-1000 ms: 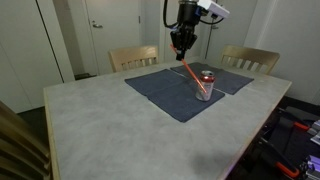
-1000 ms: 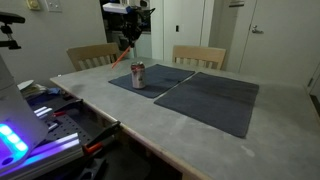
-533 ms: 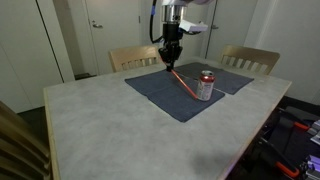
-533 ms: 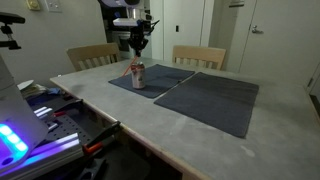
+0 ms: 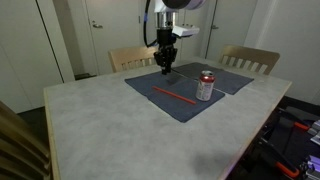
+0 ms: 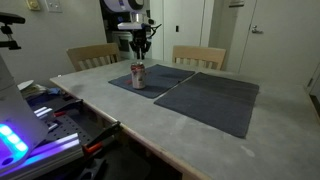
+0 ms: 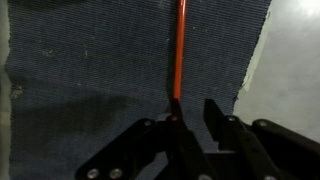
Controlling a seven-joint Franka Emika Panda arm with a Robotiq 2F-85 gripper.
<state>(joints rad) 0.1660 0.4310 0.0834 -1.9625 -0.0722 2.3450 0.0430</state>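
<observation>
A thin red straw (image 5: 174, 95) lies flat on the dark blue placemat (image 5: 150, 82), just left of a red and silver soda can (image 5: 206, 85) that stands upright on the same mat. My gripper (image 5: 165, 67) hangs a little above the mat, behind the straw's near end, with a gap between its fingers and nothing in it. In the wrist view the straw (image 7: 180, 50) runs away from my left fingertip (image 7: 171, 118) across the mat (image 7: 90, 60); the gripper (image 7: 192, 110) is open. The can (image 6: 138, 76) stands to one side of the gripper (image 6: 139, 46).
A second dark placemat (image 6: 210, 98) lies beside the first on the pale stone-look table (image 5: 100, 130). Two wooden chairs (image 5: 133, 57) (image 5: 250, 60) stand at the far side. White doors are behind. Cables and gear (image 6: 60, 125) sit beside the table.
The gripper moved away from the can with the straw, then opened; the straw, held slanting a second ago, now lies flat on the mat.
</observation>
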